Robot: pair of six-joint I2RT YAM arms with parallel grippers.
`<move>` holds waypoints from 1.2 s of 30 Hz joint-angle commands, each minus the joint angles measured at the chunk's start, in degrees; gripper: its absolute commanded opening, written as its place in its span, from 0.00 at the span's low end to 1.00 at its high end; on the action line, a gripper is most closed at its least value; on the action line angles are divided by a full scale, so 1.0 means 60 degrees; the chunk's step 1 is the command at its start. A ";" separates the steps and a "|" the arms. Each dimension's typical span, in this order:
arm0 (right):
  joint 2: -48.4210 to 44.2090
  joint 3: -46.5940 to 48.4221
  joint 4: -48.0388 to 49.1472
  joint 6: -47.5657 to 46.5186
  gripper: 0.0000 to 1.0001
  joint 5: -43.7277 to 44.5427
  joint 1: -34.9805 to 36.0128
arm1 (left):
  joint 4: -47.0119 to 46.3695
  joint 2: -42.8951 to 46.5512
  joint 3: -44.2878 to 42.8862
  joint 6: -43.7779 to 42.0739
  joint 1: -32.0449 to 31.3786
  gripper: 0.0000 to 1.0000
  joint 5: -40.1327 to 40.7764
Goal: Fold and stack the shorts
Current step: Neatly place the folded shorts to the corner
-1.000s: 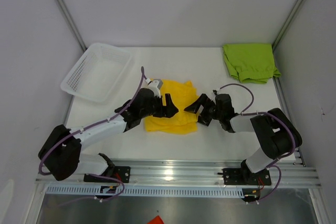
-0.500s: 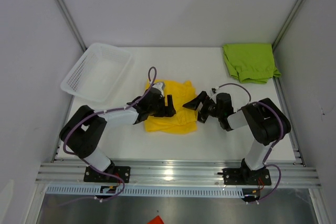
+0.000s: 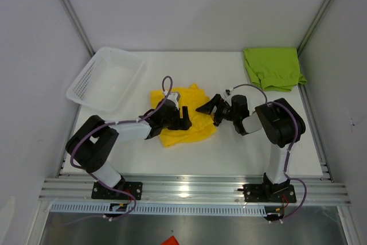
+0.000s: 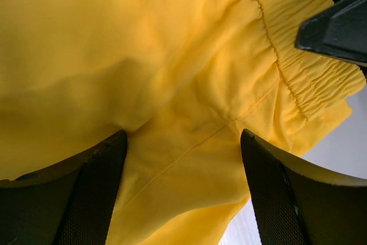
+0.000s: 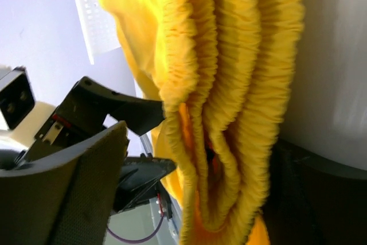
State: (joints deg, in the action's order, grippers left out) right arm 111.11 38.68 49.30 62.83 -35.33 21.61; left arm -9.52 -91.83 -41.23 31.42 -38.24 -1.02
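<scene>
Bunched yellow shorts (image 3: 179,134), waistband between the spread jaws of right gripper (image 5: 200,147); left gripper (image 4: 183,142) jaws apart, fabric between them.

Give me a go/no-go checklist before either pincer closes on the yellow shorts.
1. Left pincer open over the yellow shorts: ok, jaws spread wide.
2. Right pincer straddling the elastic waistband: ok, jaws wide on either side.
3. Layers the right pincer would catch: cannot tell, the waistband is bunched in several folds.
4. Yellow shorts lying flat: not ok, rumpled.
5. Green shorts out of the way: ok, far right corner, apart from both pincers.
6. Basket clear of the left pincer: ok, far left, apart.
</scene>
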 commanded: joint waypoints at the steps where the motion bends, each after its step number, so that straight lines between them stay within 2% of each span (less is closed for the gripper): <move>1: 0.0875 0.0086 -0.1316 -0.0773 0.83 0.0513 -0.0012 | 0.0078 -0.0002 0.0207 -0.0256 -0.0218 0.82 0.0125; 2: 0.0891 0.0189 -0.1491 -0.0847 0.72 0.0571 0.0002 | 0.0063 -0.0031 0.0178 -0.0242 -0.0248 0.82 0.0125; 4: 0.0833 0.0482 -0.2208 -0.1212 0.60 0.0731 0.0032 | -0.0010 -0.0032 0.0236 -0.0227 -0.0306 0.82 0.0125; 5: 0.0673 0.0555 -0.2486 -0.1358 0.48 0.1037 0.0046 | -0.0025 -0.0003 0.0222 -0.0212 -0.0350 0.82 0.0125; 7: 0.0467 0.0717 -0.3102 -0.1680 0.33 0.1259 0.0046 | 0.0048 0.0129 0.0164 -0.0183 -0.0365 0.82 0.0125; 8: 0.0263 0.0819 -0.3365 -0.1813 0.26 0.1521 0.0003 | 0.0106 0.0188 0.0120 -0.0183 -0.0365 0.82 0.0125; 11: -0.0119 0.1214 -0.4405 -0.2326 0.15 0.2035 -0.0114 | 0.0487 0.0582 -0.0027 -0.0139 -0.0365 0.83 0.0009; 16: -0.0545 0.2616 -0.6631 -0.3599 0.06 0.2768 -0.0495 | 0.1278 0.1694 -0.0232 -0.0080 -0.0365 0.83 -0.0197; 17: -0.0501 0.2926 -0.7403 -0.4094 0.06 0.2827 -0.0568 | 0.1395 0.1885 -0.0247 -0.0080 -0.0365 0.83 -0.0226; 22: 0.0040 0.4479 -0.9005 -0.5371 0.04 0.2651 -0.1416 | 0.2113 0.2838 -0.0174 -0.0110 -0.0380 0.83 -0.0343; 26: 0.0567 0.6409 -1.0716 -0.6485 0.04 0.3295 -0.1798 | 0.2319 0.3424 -0.0028 -0.0080 -0.0468 0.84 -0.0431; 30: 0.1372 0.7933 -1.1540 -0.7203 0.04 0.3355 -0.2325 | 0.2421 0.3674 0.0177 -0.0007 -0.0658 0.84 -0.0504; 33: 0.1930 0.8654 -1.1702 -0.7351 0.00 0.2828 -0.2707 | 0.2509 0.3762 0.0251 0.0022 -0.0790 0.84 -0.0490; 36: 0.2384 0.9709 -1.2054 -0.7819 0.00 0.3206 -0.2722 | 0.2713 0.3879 0.0208 -0.0036 -0.0892 0.84 -0.0490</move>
State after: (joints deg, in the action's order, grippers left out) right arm 123.33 91.07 -19.07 20.80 -17.74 5.80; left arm 5.26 -70.43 -40.05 31.03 -42.89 -3.31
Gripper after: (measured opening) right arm 0.272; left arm 0.834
